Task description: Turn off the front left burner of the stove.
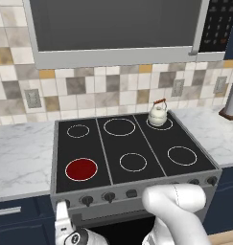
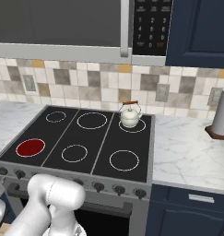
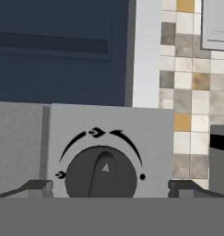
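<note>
The wide black glass stove [image 1: 132, 143] sits between two white marble tables [image 1: 22, 153]. It has six thin white rings on its shiny flat top. The front left burner [image 1: 81, 169] is a big round disc glowing red, at the near left corner of the glass. A small white round kettle [image 1: 157, 115] with a brown handle stands on the back right ring. I cannot see if anything is in it.

The front of the stove is a smooth grey metal panel with a row of small dark knobs. Above the stove hangs a grey microwave [image 1: 118, 28] with a dark window. The wall behind is made of little square tiles in white, grey and tan.

The white arm's gripper [image 3: 111, 186] is low at the left end of the panel. Its two dark fingers [image 3: 35, 188] are spread wide apart, one on each side of a round dark knob [image 3: 101, 173], not touching it. They hold nothing.
</note>
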Available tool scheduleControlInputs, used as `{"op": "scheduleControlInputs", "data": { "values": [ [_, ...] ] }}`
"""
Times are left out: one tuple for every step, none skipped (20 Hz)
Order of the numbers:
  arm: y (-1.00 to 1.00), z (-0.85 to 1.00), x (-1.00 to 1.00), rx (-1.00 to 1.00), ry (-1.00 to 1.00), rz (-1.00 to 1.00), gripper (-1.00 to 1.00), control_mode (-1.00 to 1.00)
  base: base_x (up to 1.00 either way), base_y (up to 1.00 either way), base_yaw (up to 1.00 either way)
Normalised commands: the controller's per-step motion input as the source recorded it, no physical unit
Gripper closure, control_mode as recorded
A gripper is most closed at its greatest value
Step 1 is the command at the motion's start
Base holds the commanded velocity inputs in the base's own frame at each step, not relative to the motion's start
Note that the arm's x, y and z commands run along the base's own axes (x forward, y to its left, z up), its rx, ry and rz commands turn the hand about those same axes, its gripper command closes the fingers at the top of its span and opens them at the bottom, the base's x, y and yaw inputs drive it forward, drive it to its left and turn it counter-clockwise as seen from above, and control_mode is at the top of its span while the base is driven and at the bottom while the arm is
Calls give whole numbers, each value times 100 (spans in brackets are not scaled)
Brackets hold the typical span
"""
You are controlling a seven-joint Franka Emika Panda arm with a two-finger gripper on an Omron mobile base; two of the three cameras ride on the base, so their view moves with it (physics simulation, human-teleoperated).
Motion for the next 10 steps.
{"op": "scheduleControlInputs", "data": {
  "values": [
    [0, 0, 18, 0, 0, 6, -100, -100, 0, 0, 0],
    [0, 0, 12, 0, 0, 7, -100, -100, 0, 0, 0],
    [0, 0, 9, 0, -1, 7, -100, -100, 0, 0, 0],
    [0, 0, 9, 0, -2, 7, -100, -100, 0, 0, 0],
    [0, 0, 8, 0, -3, 7, -100, -100, 0, 0, 0],
    [0, 0, 8, 0, -3, 7, -100, -100, 0, 0, 0],
    [0, 0, 7, 0, -3, 7, -100, -100, 0, 0, 0],
    [1, 0, 4, 0, -4, 6, -100, -100, 0, 0, 0],
    [8, 0, 0, 0, -5, 6, -100, -100, 0, 0, 0],
    [8, 0, 0, 0, -5, 6, -100, -100, 0, 0, 0]
  ]
}}
